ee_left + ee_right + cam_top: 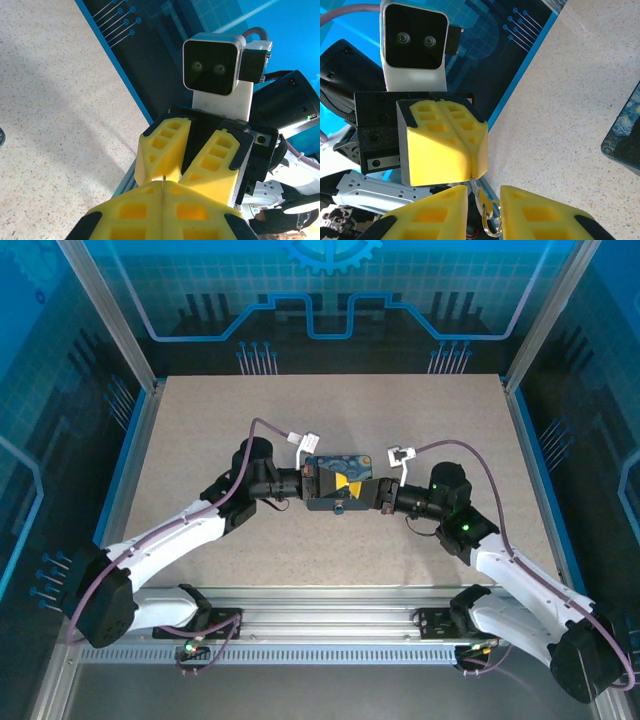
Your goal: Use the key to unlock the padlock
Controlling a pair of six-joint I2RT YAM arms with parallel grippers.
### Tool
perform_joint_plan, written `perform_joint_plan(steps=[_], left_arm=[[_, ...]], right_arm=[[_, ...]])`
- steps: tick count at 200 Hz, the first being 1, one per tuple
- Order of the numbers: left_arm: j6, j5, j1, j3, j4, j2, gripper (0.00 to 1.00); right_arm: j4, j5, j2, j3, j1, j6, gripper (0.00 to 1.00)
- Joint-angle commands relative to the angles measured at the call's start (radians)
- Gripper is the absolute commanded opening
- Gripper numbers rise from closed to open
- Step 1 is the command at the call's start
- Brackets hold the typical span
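Beige speckled desk (200, 440) carried two white arms that met over its middle, about halfway between the left and right edges. From above, the left arm (190, 530) and the right arm (500, 560) covered much of a dark blue tin (345, 462) lying there, and their yellow tips blocked the sight of what sat between them.

The right wrist view showed what the top view could not. The left gripper (468, 170) had its jaws pressed together on the end of a silver key (479, 192), which stuck out toward the right gripper (484, 212). That gripper's jaws stood slightly apart, with the key and its wire ring (492, 222) in the gap. They were not yet pinching either. A corner of the tin's swirly print lay at that view's right side.

In the left wrist view the key was a thin silver sliver at the closed seam, below the right wrist's camera housing (212, 62).
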Motion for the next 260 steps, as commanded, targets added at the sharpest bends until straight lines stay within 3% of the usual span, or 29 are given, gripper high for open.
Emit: perform_joint_plan(steps=[1,54,73,88,101,125,181,260], left_arm=[[0.007,0.032,-0.006,0.025,0.029,-0.003,0.0],[0.023,0.036,-0.006,0.028,0.006,-0.016,0.0],[0.032,0.036,-0.003,0.035,-0.009,-0.02,0.0],[0.035,0.039,-0.003,0.038,-0.014,-0.021,0.0],[0.038,0.043,-0.004,0.041,-0.021,-0.02,0.0],[0.037,0.054,-0.005,0.041,-0.023,-0.015,0.0],[0.036,0.065,-0.005,0.039,-0.027,-0.012,0.0],[0.043,0.061,-0.006,0.045,-0.027,-0.009,0.0]], right_arm=[[0.022,-0.017,-0.006,0.028,0.003,-0.017,0.23],[0.0,-0.016,-0.029,0.014,0.002,-0.034,0.07],[-0.003,-0.018,-0.037,0.014,0.003,-0.044,0.06],[-0.037,-0.023,-0.042,0.014,0.003,-0.05,0.1],[-0.053,-0.017,-0.048,0.017,0.003,-0.053,0.26],[-0.067,-0.009,-0.057,0.03,0.0,-0.059,0.34],[-0.065,-0.031,-0.035,0.06,-0.003,-0.061,0.35],[-0.077,-0.038,-0.035,0.044,-0.004,-0.07,0.25]])
